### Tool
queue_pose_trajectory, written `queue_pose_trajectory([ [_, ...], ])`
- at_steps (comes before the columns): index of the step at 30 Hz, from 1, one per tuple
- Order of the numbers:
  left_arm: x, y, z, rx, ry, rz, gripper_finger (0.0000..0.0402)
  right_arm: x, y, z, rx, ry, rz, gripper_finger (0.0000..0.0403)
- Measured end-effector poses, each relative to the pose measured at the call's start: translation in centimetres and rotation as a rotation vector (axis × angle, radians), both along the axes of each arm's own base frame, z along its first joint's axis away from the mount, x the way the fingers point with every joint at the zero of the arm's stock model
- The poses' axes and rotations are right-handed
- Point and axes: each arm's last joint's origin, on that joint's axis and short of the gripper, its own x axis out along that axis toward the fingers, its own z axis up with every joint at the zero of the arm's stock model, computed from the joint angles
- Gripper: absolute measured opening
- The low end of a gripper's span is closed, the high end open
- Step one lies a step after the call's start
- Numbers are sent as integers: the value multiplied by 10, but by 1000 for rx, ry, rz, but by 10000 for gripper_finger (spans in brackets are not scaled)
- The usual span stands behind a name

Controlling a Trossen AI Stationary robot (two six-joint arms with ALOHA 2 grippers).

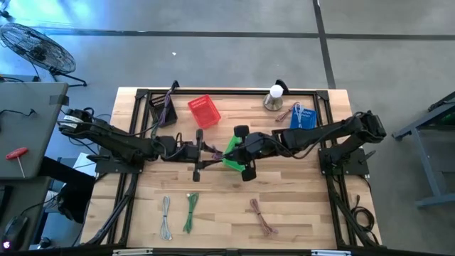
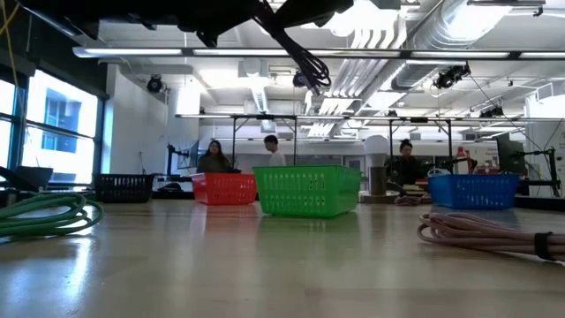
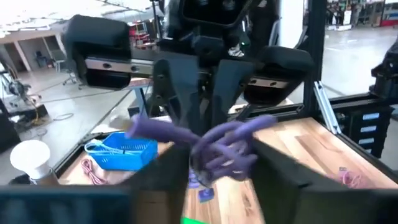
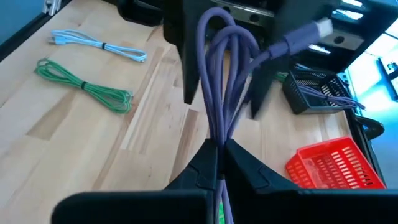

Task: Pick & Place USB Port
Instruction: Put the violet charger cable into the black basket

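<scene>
A purple USB cable [image 4: 225,81], bundled in loops, hangs in the air between my two grippers, and its plug [image 4: 320,27] sticks out sideways. My right gripper [image 4: 217,160] is shut on the loops, above the green basket [image 1: 231,155] at mid-table. Facing it from the table's left, my left gripper [image 3: 221,177] is open. Its fingers [image 4: 185,68] stand on either side of the bundle [image 3: 219,148]; whether they touch it I cannot tell. In the high view the cable [image 1: 213,149] spans the gap between the grippers. My right gripper pinches the purple cable's loops [image 4: 219,134] between its two fingers, several strands together. The fingers come slanting down from the table's right and lie along the strands. The bundle is lifted clear of the table and reaches from the fingers toward my left gripper.
Along the far edge stand a red basket [image 1: 204,111], a blue basket [image 1: 302,118], a black basket [image 1: 163,108] with purple cables, and a white-topped metal object [image 1: 274,98]. Near the front edge lie white [image 1: 166,215], green [image 1: 190,212] and pink [image 1: 263,216] cable bundles.
</scene>
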Motion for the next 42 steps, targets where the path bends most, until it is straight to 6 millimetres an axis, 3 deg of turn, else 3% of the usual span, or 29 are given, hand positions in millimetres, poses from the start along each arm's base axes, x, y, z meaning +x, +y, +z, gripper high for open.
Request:
queue_pose_trajectory([
  [2, 0, 0, 0, 18, -1, 2, 48, 0, 0, 0, -2, 1, -2, 23],
  [4, 0, 0, 0, 32, 0, 7, 22, 0, 0, 0, -2, 2, -2, 38],
  [17, -1, 4, -4, 49, 45, 150, 17, -2, -4, 2, -12, -16, -179, 142],
  [21, -10, 7, 0, 103, 97, 322, 17, -9, -10, 8, -124, -32, -363, 145],
  [25, -29, 6, 5, 182, 176, 677, 17, -18, -15, 8, -184, 3, -485, 140],
  [32, -67, 1, 18, 313, 275, 1160, 17, -21, -16, 3, -175, 70, -448, 137],
  [37, -82, 7, 32, 283, 259, 1219, 17, -21, -16, 3, -176, 70, -450, 137],
  [42, -93, 28, 42, 332, 318, 1304, 15, -21, -17, 3, -176, 72, -453, 137],
])
